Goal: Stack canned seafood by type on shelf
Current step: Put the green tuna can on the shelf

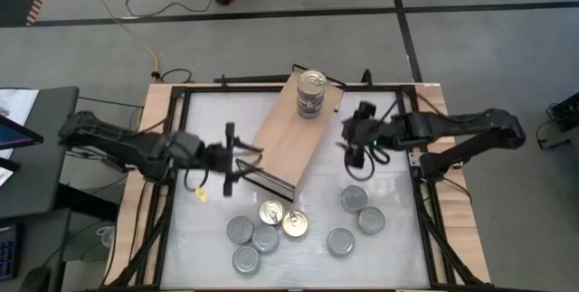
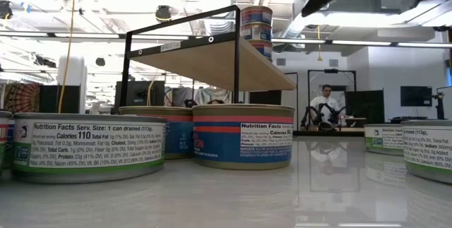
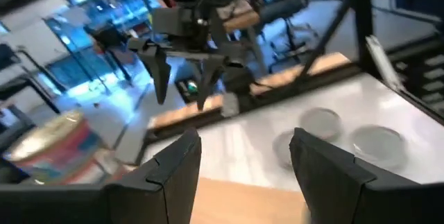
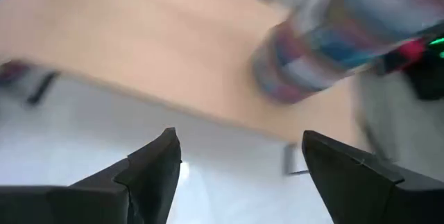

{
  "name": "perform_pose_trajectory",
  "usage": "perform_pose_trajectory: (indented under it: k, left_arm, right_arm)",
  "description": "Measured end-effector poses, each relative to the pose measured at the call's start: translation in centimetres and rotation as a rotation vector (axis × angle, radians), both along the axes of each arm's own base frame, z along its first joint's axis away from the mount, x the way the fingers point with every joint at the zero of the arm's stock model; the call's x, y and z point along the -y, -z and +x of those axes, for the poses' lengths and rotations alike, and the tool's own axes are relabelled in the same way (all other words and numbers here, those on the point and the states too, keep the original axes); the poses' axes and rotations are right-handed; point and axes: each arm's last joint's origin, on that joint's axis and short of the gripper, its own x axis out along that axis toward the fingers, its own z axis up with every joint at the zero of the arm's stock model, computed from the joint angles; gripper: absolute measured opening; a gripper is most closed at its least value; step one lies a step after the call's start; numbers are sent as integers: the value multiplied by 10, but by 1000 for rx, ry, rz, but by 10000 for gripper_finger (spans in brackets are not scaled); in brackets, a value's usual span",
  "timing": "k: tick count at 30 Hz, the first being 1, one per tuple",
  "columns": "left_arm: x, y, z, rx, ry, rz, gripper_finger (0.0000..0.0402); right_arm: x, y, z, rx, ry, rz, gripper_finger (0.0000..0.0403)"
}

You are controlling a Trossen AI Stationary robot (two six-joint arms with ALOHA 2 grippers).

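The shelf [image 1: 291, 138], a light wooden board on a black frame, stands slantwise in the middle of the table. A stack of canned seafood [image 1: 310, 93] rests on the board's far end [image 2: 256, 30]. Loose tins lie on the table near the front: two gold-lidded ones [image 1: 283, 218], three grey-lidded ones left of them [image 1: 250, 242], and three grey-lidded ones to the right [image 1: 355, 220]. My left gripper [image 1: 237, 158] hovers open at the shelf's left side [image 3: 239, 161]. My right gripper [image 1: 355, 143] hovers open at the shelf's right side [image 4: 243, 158], tipped down toward the board. Neither holds anything.
A black frame [image 1: 181, 102] on wooden rails borders the white table top. In the low view, blue-and-red labelled tins [image 2: 244, 143] and green-labelled tins [image 2: 88, 147] stand close in front of the shelf. A person [image 2: 326, 104] sits far off in the room behind.
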Motion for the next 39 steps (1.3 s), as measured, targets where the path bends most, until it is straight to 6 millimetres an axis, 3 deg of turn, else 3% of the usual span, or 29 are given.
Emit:
perform_pose_trajectory:
  k: [7, 13, 18, 23, 27, 34, 39]
  left_arm:
    - [42, 13, -14, -104, 62, -53, 210]
    - [67, 20, -30, -160, 62, -86, 210]
    - [82, 27, -41, -187, 101, -162, 210]
    - [90, 58, -49, -267, 87, -331, 210]
    - [93, 90, -60, -384, 43, -536, 210]
    - [90, 135, -73, -497, -124, -899, 210]
    - [84, 156, -78, -510, -229, -1053, 210]
  right_arm:
    - [-25, 45, -6, -82, -30, 211, 330]
    - [-32, 85, -16, -218, -43, 404, 330]
    - [-32, 108, -22, -272, 3, 465, 321]
    - [-34, 109, -23, -244, 68, 485, 306]
    - [-36, 108, -24, -201, 119, 375, 303]
    - [-44, 102, -15, -89, 35, 325, 303]
    - [-45, 99, -11, -32, 21, 290, 303]
